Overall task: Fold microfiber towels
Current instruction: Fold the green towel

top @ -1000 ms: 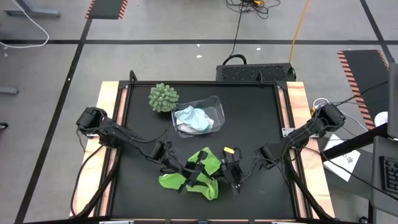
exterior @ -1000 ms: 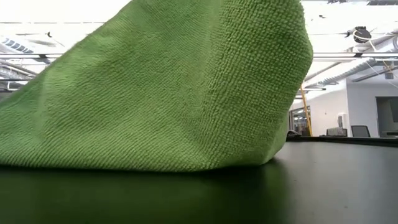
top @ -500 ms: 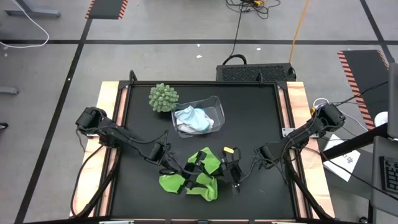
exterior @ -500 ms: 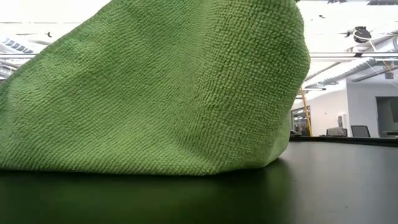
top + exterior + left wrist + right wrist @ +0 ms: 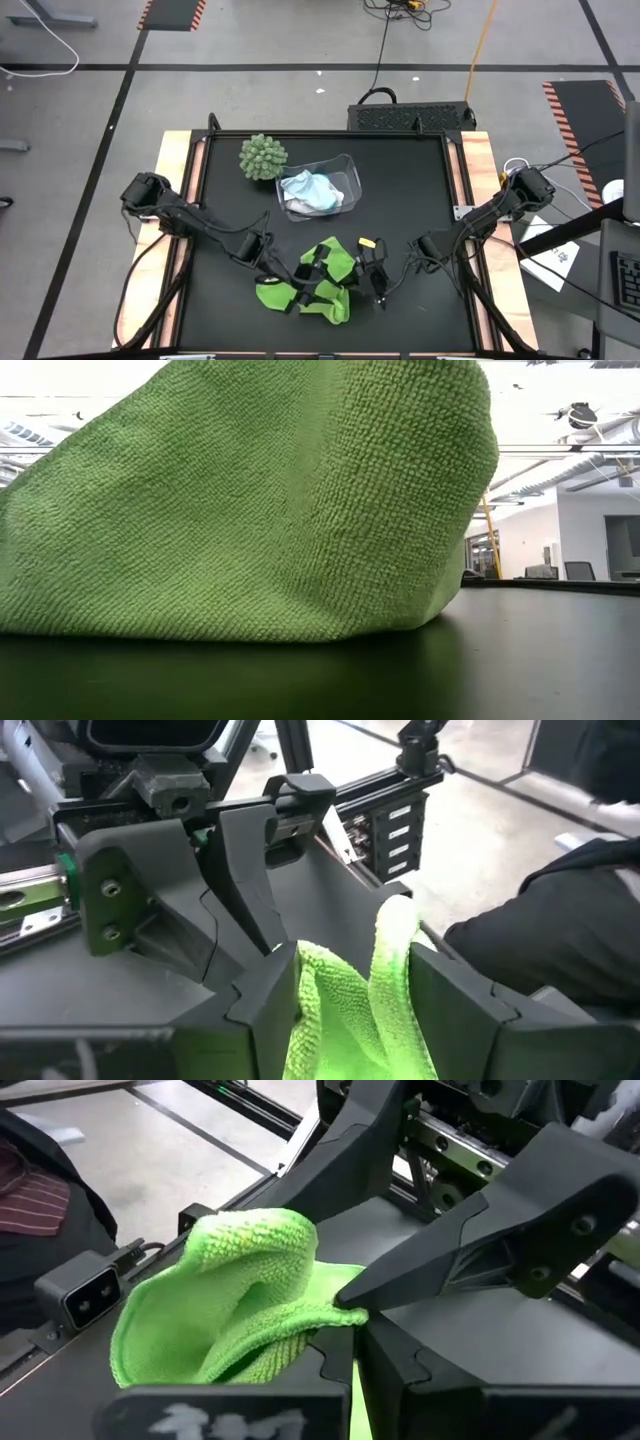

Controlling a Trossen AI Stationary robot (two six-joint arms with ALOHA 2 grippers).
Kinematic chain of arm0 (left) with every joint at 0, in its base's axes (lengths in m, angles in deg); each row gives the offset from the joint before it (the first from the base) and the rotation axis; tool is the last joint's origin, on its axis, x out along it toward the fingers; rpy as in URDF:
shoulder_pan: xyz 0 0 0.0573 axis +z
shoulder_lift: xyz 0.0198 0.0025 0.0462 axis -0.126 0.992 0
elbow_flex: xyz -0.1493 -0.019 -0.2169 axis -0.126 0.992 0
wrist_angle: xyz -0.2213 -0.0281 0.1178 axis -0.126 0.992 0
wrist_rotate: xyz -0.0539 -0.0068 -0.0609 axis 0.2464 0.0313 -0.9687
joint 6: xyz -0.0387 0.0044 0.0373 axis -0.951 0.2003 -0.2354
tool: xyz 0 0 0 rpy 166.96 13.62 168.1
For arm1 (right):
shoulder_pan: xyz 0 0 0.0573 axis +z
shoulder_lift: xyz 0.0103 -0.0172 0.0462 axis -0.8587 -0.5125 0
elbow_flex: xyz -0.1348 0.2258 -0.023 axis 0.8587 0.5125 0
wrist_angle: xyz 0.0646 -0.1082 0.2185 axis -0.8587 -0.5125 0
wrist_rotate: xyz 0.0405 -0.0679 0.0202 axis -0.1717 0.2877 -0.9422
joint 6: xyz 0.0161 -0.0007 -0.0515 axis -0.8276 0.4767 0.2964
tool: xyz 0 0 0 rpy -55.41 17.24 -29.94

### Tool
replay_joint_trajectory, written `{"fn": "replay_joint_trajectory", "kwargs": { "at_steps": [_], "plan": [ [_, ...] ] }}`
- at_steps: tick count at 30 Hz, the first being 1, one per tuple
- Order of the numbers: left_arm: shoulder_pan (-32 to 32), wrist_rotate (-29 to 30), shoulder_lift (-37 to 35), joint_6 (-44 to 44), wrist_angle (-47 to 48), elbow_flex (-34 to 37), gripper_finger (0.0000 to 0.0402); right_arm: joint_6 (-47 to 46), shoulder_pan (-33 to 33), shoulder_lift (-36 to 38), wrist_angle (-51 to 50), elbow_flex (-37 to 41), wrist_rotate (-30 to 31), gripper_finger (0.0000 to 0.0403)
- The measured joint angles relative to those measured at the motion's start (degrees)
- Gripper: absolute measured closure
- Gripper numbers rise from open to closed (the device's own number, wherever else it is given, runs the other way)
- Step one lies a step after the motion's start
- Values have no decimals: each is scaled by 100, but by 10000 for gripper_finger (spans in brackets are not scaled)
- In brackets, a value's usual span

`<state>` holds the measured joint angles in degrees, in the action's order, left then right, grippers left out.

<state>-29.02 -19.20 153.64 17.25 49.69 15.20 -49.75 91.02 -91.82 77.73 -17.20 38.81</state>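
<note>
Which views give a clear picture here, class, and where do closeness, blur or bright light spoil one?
High view: evenly lit, the lime green towel, left gripper and right gripper all readable. Low view: the towel's weave fills the frame, against a washed-out bright ceiling. Left wrist view: towel glaringly bright, edges soft. Right wrist view: nearest dark gripper parts along the bottom edge blurred.

Black table [image 5: 420, 200]; on it: lime towel [image 5: 335, 295], clear bin [image 5: 348, 170], spiky plant [image 5: 262, 156].

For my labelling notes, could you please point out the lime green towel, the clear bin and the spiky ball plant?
lime green towel [image 5: 272, 293]: high view, left flap.
clear bin [image 5: 351, 165]: high view, right rim.
spiky ball plant [image 5: 262, 156]: high view, centre.
</note>
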Motion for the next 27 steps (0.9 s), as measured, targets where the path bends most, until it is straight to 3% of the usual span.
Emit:
{"fn": "replay_joint_trajectory", "kwargs": {
  "at_steps": [4, 9, 20, 27],
  "plan": [
    [-64, 430, 0, 4, 136, 7, 210, -33, 100, 53, -118, -22, -127, 403],
    [5, 1744, 77, -46, 564, 72, 210, 137, 425, 169, 175, -407, -581, 403],
    [-16, 893, 17, -89, 407, 41, 210, -373, 306, 73, -464, -479, -515, 403],
    [-155, 956, 24, -407, 1252, 48, 210, -1254, 293, 74, -964, -479, -527, 399]
  ]
}}
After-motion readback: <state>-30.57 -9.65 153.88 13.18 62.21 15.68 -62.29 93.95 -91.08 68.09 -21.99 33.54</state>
